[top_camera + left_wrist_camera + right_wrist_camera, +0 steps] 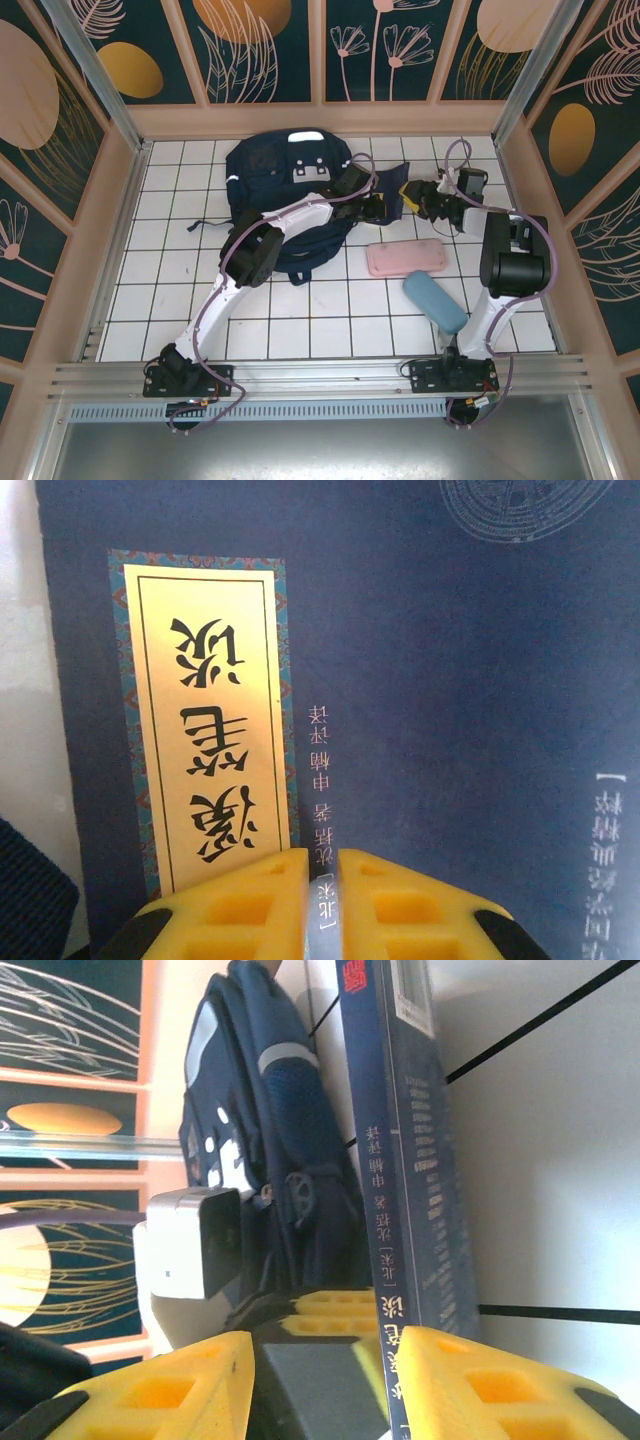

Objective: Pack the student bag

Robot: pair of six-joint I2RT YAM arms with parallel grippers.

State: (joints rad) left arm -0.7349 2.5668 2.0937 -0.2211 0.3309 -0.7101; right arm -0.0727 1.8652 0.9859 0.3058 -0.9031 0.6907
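Navy fabric with white stripes: the student bag [285, 180] lies at the back of the white tiled surface [180, 300], left of centre, with your left arm reaching across it. Your left hand [322, 865] is nearly shut, pointing at the front cover of a navy book [420, 680] with a yellow title label, just right of the bag. Your right hand [325, 1345] stands spread, with the book's spine between its fingers, close against one. A pink pencil case [407, 258] and a blue case [435, 302] lie nearer the arm bases.
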